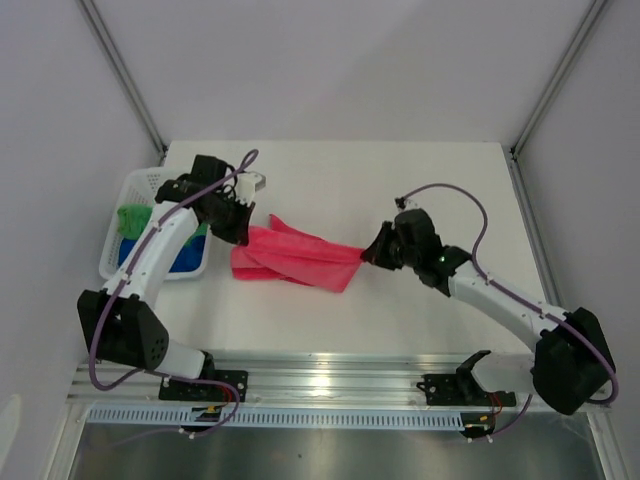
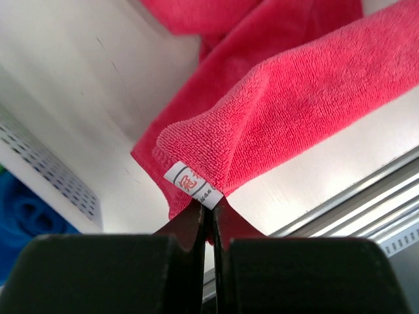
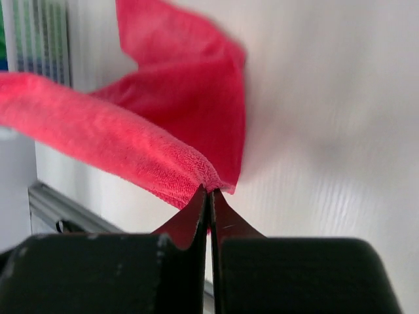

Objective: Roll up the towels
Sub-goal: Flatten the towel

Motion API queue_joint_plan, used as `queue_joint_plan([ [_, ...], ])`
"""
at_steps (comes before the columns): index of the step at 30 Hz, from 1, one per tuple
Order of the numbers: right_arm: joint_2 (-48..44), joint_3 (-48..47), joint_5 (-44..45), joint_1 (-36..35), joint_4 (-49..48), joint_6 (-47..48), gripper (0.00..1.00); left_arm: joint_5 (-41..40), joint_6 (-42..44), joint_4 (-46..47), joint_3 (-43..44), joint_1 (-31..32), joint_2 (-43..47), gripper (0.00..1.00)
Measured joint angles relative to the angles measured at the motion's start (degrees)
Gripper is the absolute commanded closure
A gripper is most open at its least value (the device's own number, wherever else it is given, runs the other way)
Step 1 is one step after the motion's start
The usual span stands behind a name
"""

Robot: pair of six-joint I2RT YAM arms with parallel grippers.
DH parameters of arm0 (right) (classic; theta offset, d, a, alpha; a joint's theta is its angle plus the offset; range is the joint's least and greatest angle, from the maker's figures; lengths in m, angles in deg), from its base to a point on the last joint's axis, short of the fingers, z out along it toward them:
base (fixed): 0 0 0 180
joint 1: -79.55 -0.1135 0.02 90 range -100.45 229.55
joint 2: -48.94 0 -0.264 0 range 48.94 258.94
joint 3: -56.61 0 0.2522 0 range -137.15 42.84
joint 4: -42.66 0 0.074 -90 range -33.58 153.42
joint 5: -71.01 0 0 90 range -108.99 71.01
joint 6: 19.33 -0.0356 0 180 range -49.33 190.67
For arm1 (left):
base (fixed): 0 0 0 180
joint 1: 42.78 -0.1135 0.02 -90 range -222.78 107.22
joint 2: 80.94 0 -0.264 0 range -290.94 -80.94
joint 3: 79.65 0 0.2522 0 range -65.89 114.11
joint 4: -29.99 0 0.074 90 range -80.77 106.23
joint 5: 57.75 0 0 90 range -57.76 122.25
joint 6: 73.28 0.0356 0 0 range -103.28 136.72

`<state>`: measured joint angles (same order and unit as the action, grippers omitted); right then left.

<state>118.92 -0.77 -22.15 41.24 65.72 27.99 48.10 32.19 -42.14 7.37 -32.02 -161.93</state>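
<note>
The pink-red towel (image 1: 295, 258) hangs stretched between my two grippers above the white table. My left gripper (image 1: 243, 228) is shut on its left corner, where a white label (image 2: 192, 185) shows just above the fingertips (image 2: 211, 209). My right gripper (image 1: 372, 250) is shut on the opposite corner (image 3: 211, 190), with the cloth (image 3: 131, 140) sagging away to the left. The green towel (image 1: 131, 219) and the blue towel (image 1: 187, 252) lie in the white basket at the left, partly hidden by my left arm.
The white mesh basket (image 1: 125, 188) stands at the table's left edge, close under my left arm. Aluminium rails (image 1: 330, 372) run along the near edge. Grey walls close in the table at the back and sides.
</note>
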Motion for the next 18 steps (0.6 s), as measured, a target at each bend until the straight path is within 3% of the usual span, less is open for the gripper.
queue_joint_plan([
  [3,5.1,-9.9,-1.5,4.9,3.6,3.0,1.0,0.7,-0.5,-0.7,7.4,-0.1,-3.5,0.92],
  [6,7.2,-15.1,-3.2,5.5,2.5,5.6,1.0,0.8,-0.8,-0.1,9.2,-0.2,-5.7,0.94],
  [11,8.2,-11.7,-5.9,4.5,-0.4,6.0,1.0,0.7,-1.6,1.3,6.9,-0.4,-11.2,0.91],
  [13,10.1,-9.3,-6.4,3.8,-0.9,5.2,1.0,0.5,-2.2,2.3,6.5,-0.5,-15.1,0.79],
  [14,11.2,-8.4,-6.4,3.3,-1.1,4.8,1.0,0.3,-2.5,2.8,6.4,-0.6,-17.1,0.68],
  [16,13.2,-7.0,-6.4,2.1,-1.3,4.2,1.0,-0.1,-3.4,3.9,6.3,-0.7,-20.0,0.67],
  [18,15.0,-6.1,-6.5,0.8,-1.6,3.6,1.0,-0.5,-3.8,4.4,6.0,-1.0,-21.5,0.74],
])
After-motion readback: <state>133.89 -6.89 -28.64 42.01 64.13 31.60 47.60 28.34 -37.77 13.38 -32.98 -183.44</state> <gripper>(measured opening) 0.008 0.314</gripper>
